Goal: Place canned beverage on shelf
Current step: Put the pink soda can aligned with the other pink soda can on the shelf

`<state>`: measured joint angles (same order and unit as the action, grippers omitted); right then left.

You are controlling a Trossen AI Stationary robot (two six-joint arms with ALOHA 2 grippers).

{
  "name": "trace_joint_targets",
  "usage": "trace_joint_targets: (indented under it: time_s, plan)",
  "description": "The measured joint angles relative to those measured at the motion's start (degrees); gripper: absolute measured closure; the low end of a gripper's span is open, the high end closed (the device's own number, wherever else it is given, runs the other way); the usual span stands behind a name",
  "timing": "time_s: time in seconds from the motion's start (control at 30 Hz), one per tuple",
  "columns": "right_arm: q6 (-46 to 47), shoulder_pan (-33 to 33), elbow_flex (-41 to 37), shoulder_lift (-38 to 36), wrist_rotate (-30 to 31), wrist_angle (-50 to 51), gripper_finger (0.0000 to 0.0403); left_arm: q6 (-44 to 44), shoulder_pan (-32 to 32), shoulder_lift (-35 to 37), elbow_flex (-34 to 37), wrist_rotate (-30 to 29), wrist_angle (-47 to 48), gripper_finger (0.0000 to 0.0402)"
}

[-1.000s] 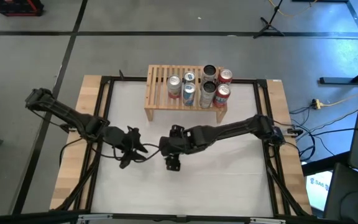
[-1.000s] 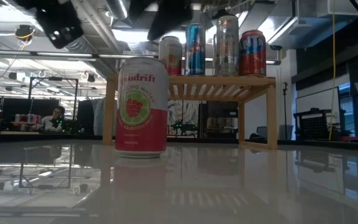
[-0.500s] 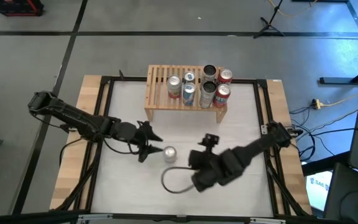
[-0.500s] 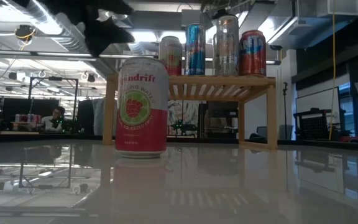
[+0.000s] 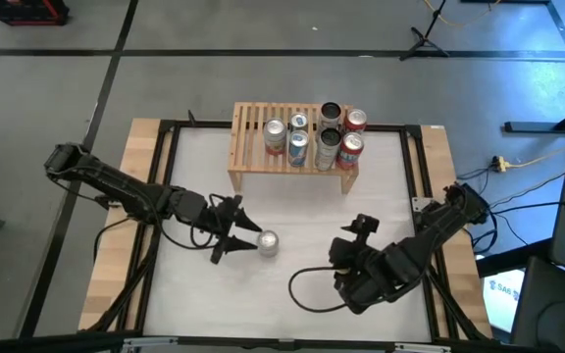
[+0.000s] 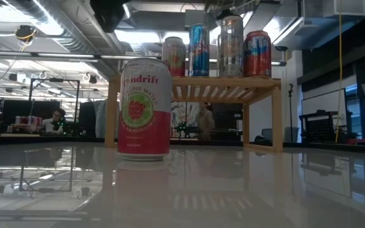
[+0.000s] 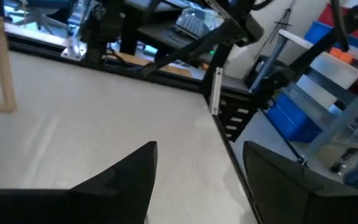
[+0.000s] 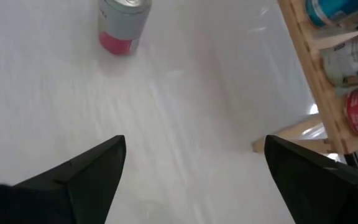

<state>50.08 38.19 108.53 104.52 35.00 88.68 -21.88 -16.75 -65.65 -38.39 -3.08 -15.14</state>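
Left claw (image 5: 241, 236) is hovering spread just beside the lone can (image 5: 268, 243) in front of the shelf (image 5: 252, 125), lining up a grab; next it needs to close around it. Right claw (image 5: 363, 226) is waiting spread wide.

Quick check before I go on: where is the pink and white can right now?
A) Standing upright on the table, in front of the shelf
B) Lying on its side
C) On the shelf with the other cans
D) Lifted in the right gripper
A: the can stands upright on the white table, short of the shelf; the right gripper is open and holds nothing.
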Motion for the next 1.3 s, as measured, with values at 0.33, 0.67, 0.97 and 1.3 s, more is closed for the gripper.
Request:
trace_joint_targets:
  time_s: [0.33,0.67,0.97,1.3]
  plan:
    - [1.0,1.2,-1.2,-0.2,0.0,-0.4,0.0031,-4.1,1.0,-1.3,0.0,-2.0,3.9,0.0077]
    - [5.4,1.2,-1.2,-0.2,-1.6,-0.2,0.0031,-10.3,0.3,-1.8,0.0,-3.7,-1.5,0.0017]
    - [10.7,2.3,-1.2,-0.2,0.1,1.4,0.0031,-12.4,-0.1,-3.8,-4.7,-5.4,0.6,0.0016]
    - [8.6,2.9,-11.9,-8.0,4.1,1.3,0.0031,-6.6,-0.3,-13.2,-23.2,-5.1,32.3,0.0017]
